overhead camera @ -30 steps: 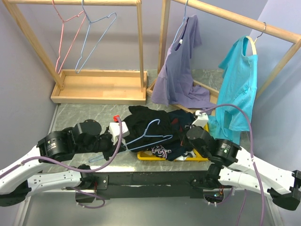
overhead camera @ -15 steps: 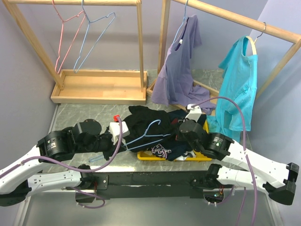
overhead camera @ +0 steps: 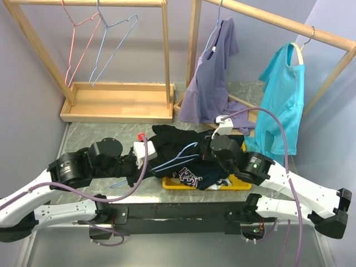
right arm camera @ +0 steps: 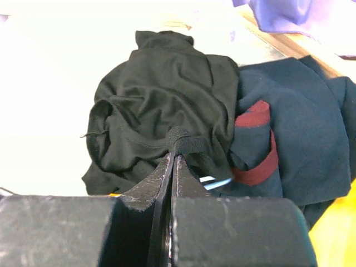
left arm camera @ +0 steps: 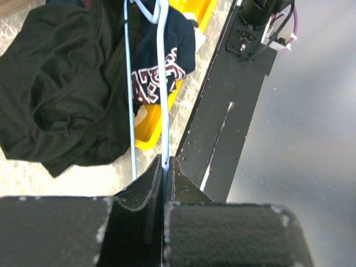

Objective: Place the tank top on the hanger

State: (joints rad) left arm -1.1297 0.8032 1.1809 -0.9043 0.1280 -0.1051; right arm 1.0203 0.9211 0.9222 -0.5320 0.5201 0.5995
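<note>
Left gripper (left arm camera: 165, 168): jaws pressed together on the wire of the hanger (left arm camera: 162, 83), pinching one arm partway along. From the jaws its two wires run toward 12 o'clock in the left wrist view, over the edge of the tank top (left arm camera: 61, 94), which lies at 10 o'clock from the jaws. Right gripper (right arm camera: 173, 151): jaws closed on a narrow black band of the tank top, with the rest bunched just beyond toward 12 o'clock. From above, the tank top is a crumpled heap mid-table (overhead camera: 89, 136), between the two wrists, spilling over the 11 o'clock side of the tray (overhead camera: 236, 185). The hanger lies across it, slanting from 8 to 2 o'clock. Count: one held hanger; one pink hanger (overhead camera: 78, 47) and one blue hanger (overhead camera: 108, 47) bare on the left rack (overhead camera: 117, 108); one lilac shirt (overhead camera: 214, 78) and one teal shirt (overhead camera: 283, 100) hung on the right rack (overhead camera: 278, 22); one yellow tray. In the heap are a printed garment (left arm camera: 158, 61) and a navy garment (right arm camera: 295, 122) with a red stripe; cannot tell if these are one piece. The hanger's hook is cut off at the top of the left wrist view. The right fingertips are buried in cloth from above. Cannot tell whether the pinched band is a strap or a fold.
</note>
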